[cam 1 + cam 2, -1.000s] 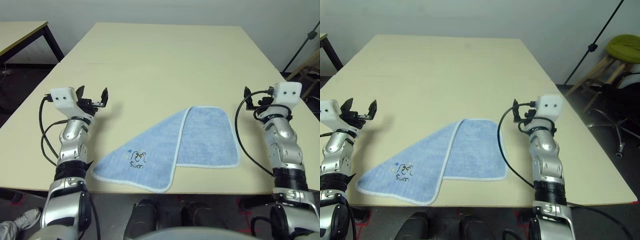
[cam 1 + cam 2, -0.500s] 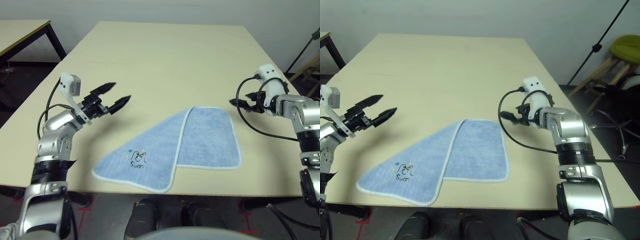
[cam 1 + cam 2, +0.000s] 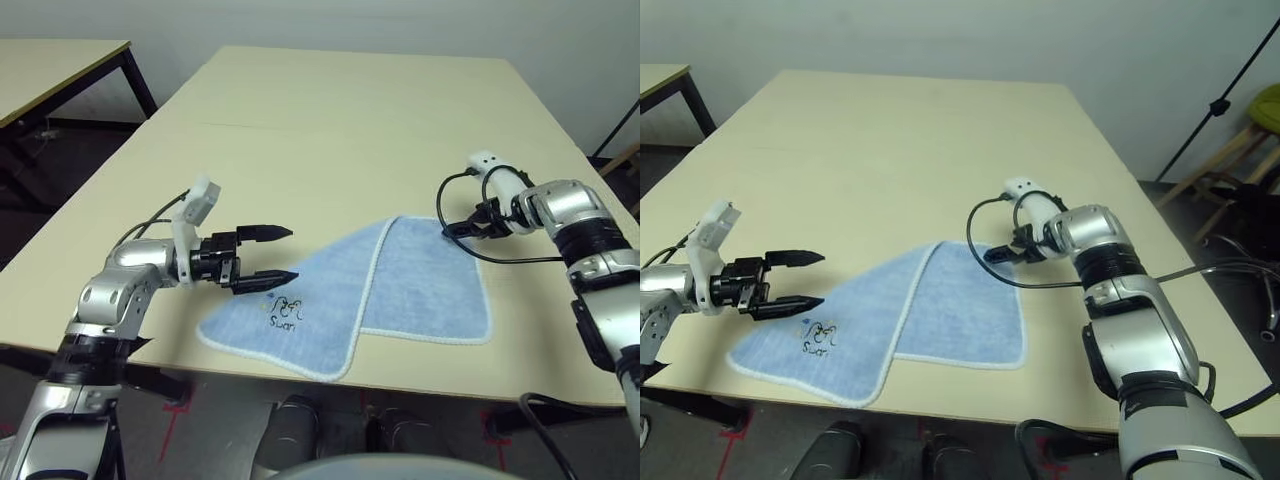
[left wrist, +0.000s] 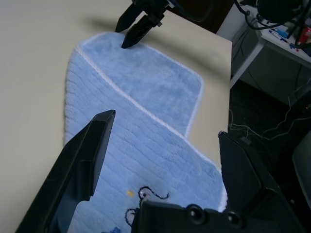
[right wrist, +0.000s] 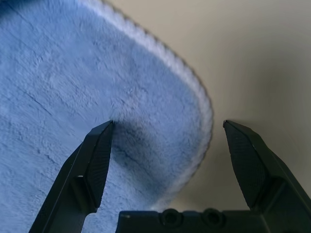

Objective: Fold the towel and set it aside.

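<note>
Towel (image 3: 350, 300) folded on table (image 3: 330, 120), left end effector (image 3: 278, 254) spread empty above logo, right end effector (image 5: 165, 160) spread, straddling far corner.

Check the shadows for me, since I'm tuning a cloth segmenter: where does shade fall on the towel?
Right wrist view: a dark patch on the towel beside one fingertip of the open right gripper. Left eye view: faint shade under the open left gripper, near the motif. Left wrist view: the towel looks shaded around the motif, brighter at the far part.
</note>
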Controlling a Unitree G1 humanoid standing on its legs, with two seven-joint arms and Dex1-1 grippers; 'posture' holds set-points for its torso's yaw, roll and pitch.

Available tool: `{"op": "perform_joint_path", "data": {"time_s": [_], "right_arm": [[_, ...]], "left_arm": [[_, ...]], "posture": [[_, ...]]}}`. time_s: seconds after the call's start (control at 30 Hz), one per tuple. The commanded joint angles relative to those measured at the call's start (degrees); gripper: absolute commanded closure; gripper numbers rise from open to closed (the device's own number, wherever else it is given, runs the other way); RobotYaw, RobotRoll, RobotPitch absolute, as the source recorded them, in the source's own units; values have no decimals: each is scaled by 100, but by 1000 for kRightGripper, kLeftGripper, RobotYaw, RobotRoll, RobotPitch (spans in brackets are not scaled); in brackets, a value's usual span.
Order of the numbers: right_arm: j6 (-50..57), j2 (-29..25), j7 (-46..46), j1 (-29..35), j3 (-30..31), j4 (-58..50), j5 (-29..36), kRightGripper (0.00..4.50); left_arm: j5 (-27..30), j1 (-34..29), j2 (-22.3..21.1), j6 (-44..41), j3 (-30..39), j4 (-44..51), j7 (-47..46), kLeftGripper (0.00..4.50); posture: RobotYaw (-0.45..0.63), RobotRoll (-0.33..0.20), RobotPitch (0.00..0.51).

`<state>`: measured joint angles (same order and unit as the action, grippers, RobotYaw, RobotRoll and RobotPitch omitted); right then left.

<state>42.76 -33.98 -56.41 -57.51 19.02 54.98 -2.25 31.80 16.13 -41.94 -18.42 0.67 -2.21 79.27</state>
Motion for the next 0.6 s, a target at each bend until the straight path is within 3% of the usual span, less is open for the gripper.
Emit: {"op": "perform_joint_path", "data": {"time_s": [0.03,0.13,0.2,0.47,0.6], "right_arm": [[-12,109,-38,-85,70,331,-220,0],[-81,185,-60,-93,-2,438,-271,594],[-107,216,-88,-122,-18,448,-319,1243],[-137,112,-256,-655,-187,-39,-268,4342],[-59,105,-383,-1033,-308,-542,-170,4430]], "left_arm": [[-63,-42,19,32,-66,123,23,40],[-125,-14,66,71,-76,88,-43,0],[-209,40,113,101,-73,43,-175,0],[-435,212,254,-392,-156,151,-935,0],[-379,290,246,-747,-224,310,-1108,0]], "posture": [[203,0,20],[202,0,15],[202,0,19],[192,0,23],[186,0,24]]}}
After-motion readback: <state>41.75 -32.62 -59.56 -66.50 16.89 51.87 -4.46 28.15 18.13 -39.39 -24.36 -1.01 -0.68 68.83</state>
